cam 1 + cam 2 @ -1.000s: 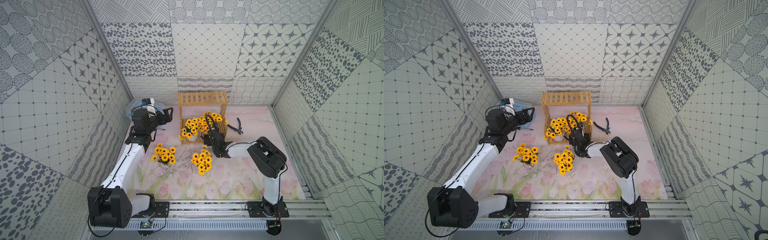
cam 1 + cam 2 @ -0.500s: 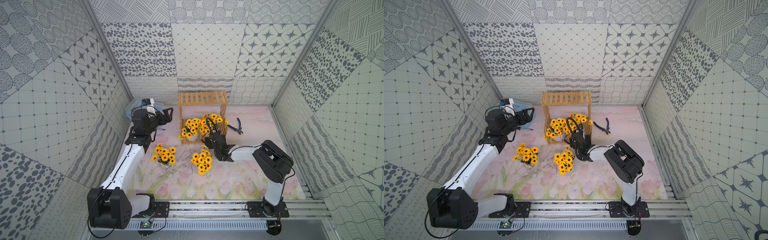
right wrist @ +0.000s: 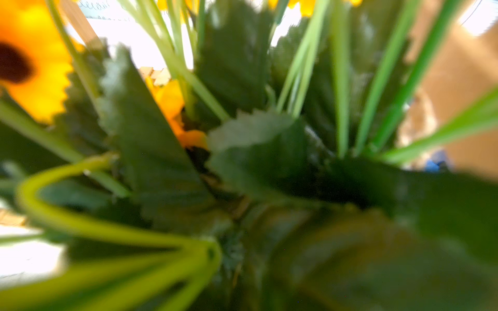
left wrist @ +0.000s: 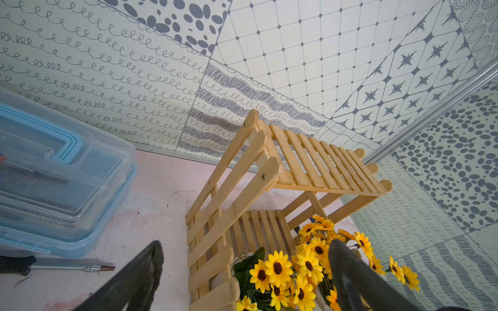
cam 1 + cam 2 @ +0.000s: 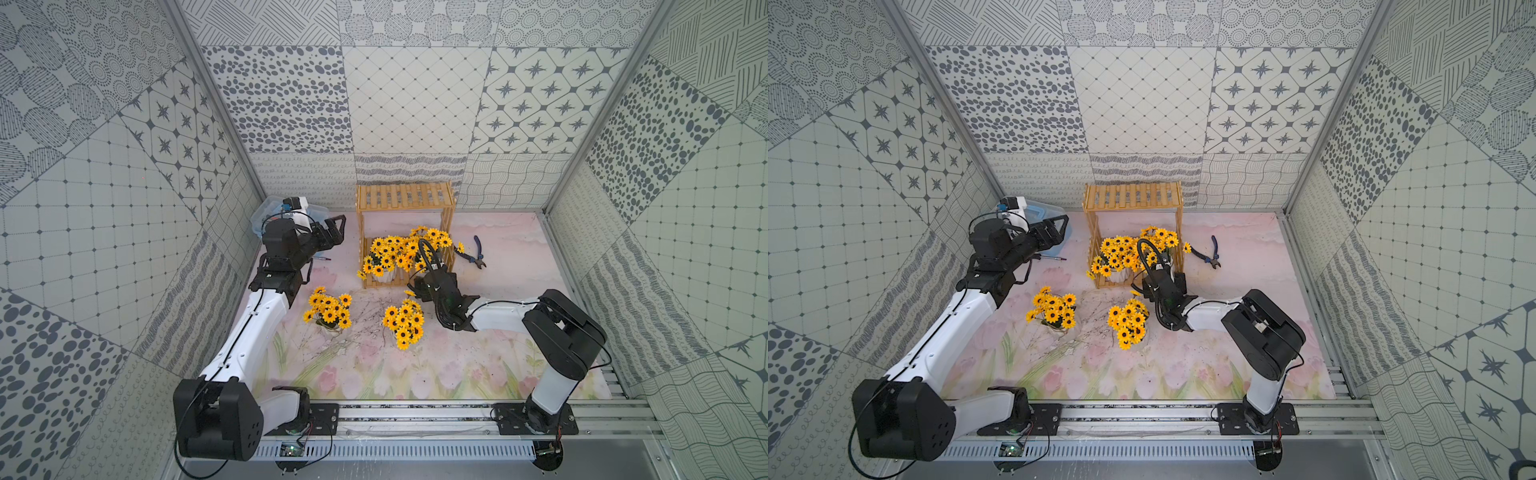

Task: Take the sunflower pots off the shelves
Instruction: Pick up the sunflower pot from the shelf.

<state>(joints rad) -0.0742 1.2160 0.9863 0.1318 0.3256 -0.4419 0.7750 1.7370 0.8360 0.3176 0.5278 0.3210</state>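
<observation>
The light-wood shelves (image 5: 405, 199) (image 4: 310, 161) stand at the back, top tier bare. One sunflower pot (image 5: 384, 259) (image 4: 277, 269) sits on the left of the lower tier. Beside it a second sunflower pot (image 5: 430, 239) leans out of the front, with my right gripper (image 5: 422, 276) at its base. Its jaws are buried under leaves, which also fill the right wrist view. Two more sunflower pots (image 5: 328, 311) (image 5: 403, 326) stand on the mat in front. My left gripper (image 5: 332, 232) (image 4: 242, 272) hovers open and empty, left of the shelves.
A pale blue clear toolbox (image 5: 266, 210) (image 4: 54, 175) sits in the back left corner, with a screwdriver (image 4: 54, 266) on the mat beside it. Blue-handled pliers (image 5: 478, 253) lie right of the shelves. Thin dry twigs (image 5: 365, 316) are printed between the two pots on the mat.
My right gripper has drawn back from the shelves toward the front, and the right-hand bunch has shifted with it. Its elbow swung right. The left arm has not moved.
</observation>
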